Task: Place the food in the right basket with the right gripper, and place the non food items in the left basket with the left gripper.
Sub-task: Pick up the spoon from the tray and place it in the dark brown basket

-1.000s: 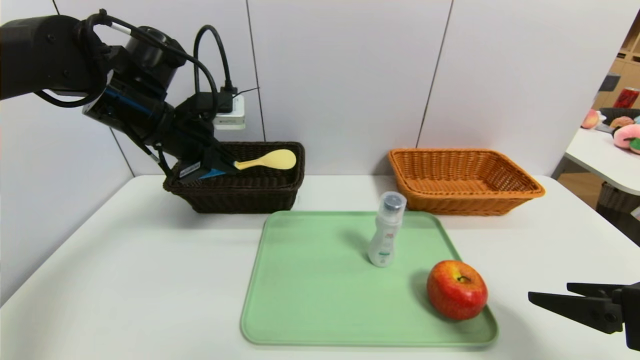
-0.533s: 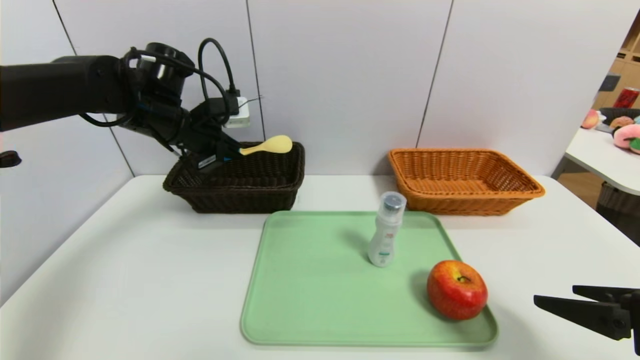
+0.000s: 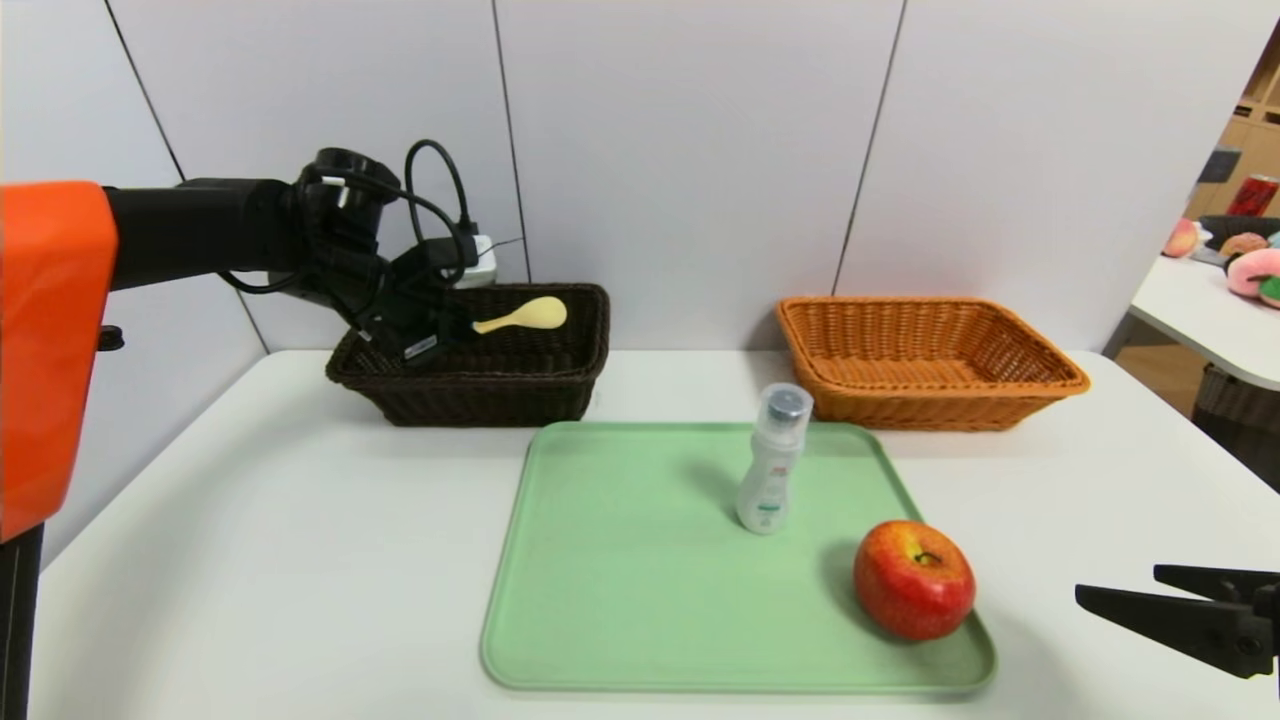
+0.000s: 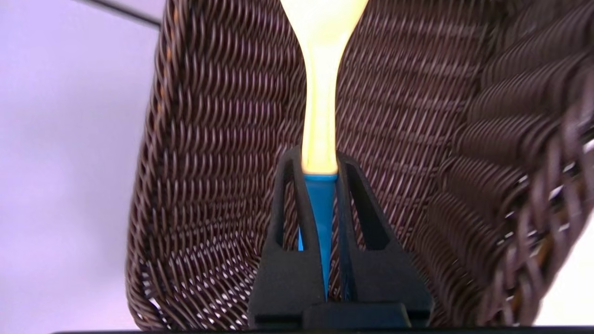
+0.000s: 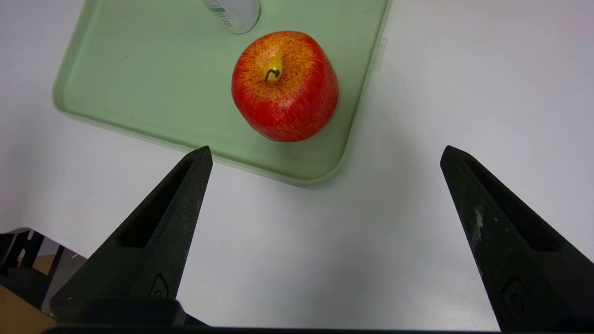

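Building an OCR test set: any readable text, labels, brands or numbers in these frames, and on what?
None can be read.
Small white bottle with clear grey cap: green and reddish label print, too small to read.
Red can on the far shelf: markings blurred, unreadable.
Left claw: a pale sticker on its underside, unreadable.
Right claw: small embossed marks on its fingers, no letters made out.

Red-yellow apple (image 3: 914, 579), pale green tray (image 3: 620, 560), dark brown basket (image 3: 500, 385).

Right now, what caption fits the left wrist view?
Left gripper shut on the spoon over the dark basket.
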### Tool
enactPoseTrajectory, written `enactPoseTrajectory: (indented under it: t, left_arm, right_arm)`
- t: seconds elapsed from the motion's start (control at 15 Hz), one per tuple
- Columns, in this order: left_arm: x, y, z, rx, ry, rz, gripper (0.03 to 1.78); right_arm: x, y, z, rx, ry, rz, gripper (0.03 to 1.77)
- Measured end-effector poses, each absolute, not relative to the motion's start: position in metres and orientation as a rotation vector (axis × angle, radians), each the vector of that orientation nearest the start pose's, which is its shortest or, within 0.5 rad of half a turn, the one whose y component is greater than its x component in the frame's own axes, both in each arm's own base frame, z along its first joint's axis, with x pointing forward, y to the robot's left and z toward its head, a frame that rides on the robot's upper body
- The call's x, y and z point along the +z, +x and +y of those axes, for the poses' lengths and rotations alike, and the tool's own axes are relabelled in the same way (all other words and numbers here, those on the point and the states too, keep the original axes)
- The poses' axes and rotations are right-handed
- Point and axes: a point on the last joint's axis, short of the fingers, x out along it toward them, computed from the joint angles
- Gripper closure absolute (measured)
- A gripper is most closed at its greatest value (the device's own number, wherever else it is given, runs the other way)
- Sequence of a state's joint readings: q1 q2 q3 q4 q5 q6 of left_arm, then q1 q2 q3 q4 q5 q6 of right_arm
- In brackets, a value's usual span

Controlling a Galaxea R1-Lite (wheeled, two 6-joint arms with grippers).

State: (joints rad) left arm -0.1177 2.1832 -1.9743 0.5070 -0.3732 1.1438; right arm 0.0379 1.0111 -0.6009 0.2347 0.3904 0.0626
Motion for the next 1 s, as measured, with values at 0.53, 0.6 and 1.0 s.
enactPoseTrajectory:
  t: [0.53,0.6,1.0]
  left_arm:
    - [0.2077,0.4384,-0.0561,-0.803,0.947,0.384,1.66]
    - [0.2081,0.4387,-0.0563,-0.799,0.942,0.382,1.66]
    - [0.2079,0.4393,-0.0564,-0.797,0.940,0.380,1.36]
  right_arm:
    - [0.1922,0.1107,0.0128,0.394,0.174,0.656,0.10]
    - [0.1922,0.1106,0.0128,0.393,0.174,0.656,0.10]
    - [0.1928,0.1105,0.0128,0.395,0.173,0.651,0.10]
